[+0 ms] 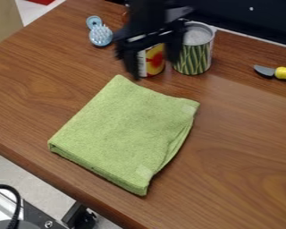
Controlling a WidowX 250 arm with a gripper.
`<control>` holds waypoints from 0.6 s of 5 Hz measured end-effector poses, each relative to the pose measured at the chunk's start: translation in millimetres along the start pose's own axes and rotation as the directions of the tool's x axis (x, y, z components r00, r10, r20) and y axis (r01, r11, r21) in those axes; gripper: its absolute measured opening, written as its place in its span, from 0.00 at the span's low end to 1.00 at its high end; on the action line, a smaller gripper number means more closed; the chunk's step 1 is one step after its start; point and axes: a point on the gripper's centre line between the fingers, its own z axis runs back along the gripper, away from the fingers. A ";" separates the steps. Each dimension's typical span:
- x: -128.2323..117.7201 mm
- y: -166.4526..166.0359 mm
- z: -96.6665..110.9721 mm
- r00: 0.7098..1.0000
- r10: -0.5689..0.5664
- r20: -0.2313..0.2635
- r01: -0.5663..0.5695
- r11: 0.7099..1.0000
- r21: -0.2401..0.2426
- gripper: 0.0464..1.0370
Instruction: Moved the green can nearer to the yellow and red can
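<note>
Jaws parted, one side down by the left edge of the yellow and red can, the other between it and the green can, is how we read the dark, blurred shape at the top of the view. We see nothing pinched between them, and we cannot tell whether either side touches a can. Nearest to us on the counter (235, 179) lies the folded green cloth (124, 129), which we judge has no part in the job. Beyond its far corner stands the yellow and red can (155, 60), partly hidden by the jaws. The green can (194, 58) stands upright just beside it, toward the right of the view, with a narrow gap low down between the two. We take the task to be all but done, since the green can is already near its neighbour. What is left, as we judge it, is to lift the jaws clear without tipping either can, or at most to give the green can a slight nudge closer.
</note>
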 end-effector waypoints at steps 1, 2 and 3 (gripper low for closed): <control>-2.9 20.2 2.4 0.998 -0.043 -0.044 0.043 0.999 -0.013 0.96; -20.6 40.4 5.6 0.992 -0.111 -0.063 0.110 0.994 -0.028 0.96; -37.8 49.9 0.0 0.973 -0.223 -0.055 0.223 0.975 -0.010 0.96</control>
